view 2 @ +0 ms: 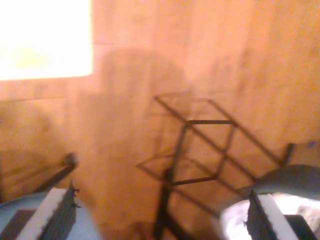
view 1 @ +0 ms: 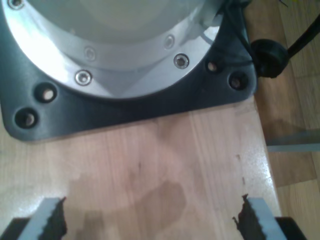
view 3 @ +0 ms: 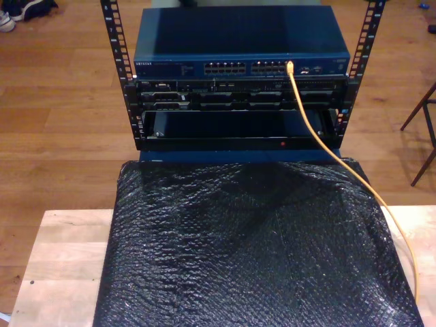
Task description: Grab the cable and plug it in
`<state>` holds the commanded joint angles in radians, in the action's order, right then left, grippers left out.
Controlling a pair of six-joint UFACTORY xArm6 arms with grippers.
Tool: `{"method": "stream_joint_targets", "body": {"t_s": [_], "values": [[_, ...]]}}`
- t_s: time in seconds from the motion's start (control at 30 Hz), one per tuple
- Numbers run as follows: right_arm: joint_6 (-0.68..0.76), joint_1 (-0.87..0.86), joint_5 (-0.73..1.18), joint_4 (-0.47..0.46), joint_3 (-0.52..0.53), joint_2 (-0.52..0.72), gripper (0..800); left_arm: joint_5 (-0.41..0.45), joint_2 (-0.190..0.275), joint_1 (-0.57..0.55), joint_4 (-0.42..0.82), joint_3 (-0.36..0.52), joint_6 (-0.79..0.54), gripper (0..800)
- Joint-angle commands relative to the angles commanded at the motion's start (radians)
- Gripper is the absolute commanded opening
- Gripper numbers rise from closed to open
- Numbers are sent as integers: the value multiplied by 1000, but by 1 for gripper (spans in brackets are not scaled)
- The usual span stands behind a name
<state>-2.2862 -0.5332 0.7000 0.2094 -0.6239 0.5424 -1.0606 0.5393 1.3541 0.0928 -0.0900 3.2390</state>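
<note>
My first tool (view 1: pixel 150 220) is open, its two toothed pads (view 1: pixel 50 220) wide apart with bare light wood of the desk (view 1: pixel 160 165) between them and nothing held. Just beyond lies a dark base plate (view 1: pixel 125 112) with bolt holes, carrying a round silver flange (view 1: pixel 115 60); the plate's straight edge crosses the desk ahead of the jaws. To one side the desk's edge drops to the wood floor (view 1: pixel 295 170), where a black cable (view 1: pixel 272 55) sits near the plate's corner. My second tool (view 2: pixel 160 215) is open too, holding nothing, its pads (view 2: pixel 55 215) spread over blurred orange-brown floor (view 2: pixel 225 50); a thin black wire frame (view 2: pixel 200 145) stands below it between the jaws, and a bright patch (view 2: pixel 45 40) glares nearby. In the exterior view, the cable (view 3: pixel 327 143) has one end at a port of the blue switch (view 3: pixel 242 41) atop the rack (view 3: pixel 238 102), toward that view's right. From there it slopes down across the rack front, over the corner of the black bubble wrap (view 3: pixel 252 252), and runs along the wrap's edge at that view's right toward the lower frame edge. The wrap covers the middle of the desk (view 3: pixel 61 266), leaving pale wood strips on both sides.
</note>
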Motion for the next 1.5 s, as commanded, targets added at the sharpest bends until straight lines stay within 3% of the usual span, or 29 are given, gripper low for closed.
{"method": "stream_joint_targets", "body": {"t_s": [0.53, 1.0, 1.5], "values": [[-408, -491, 393, -2, 120, 115, 799, 0, 0, 0, 0, 0, 0, 800], [-776, -822, 408, -3, 347, 261, 799, 0, 0, 0, 0, 0, 0, 800], [-918, -957, 377, -2, 532, 279, 799, 0, 0, 2, 0, 0, 0, 800]]}}
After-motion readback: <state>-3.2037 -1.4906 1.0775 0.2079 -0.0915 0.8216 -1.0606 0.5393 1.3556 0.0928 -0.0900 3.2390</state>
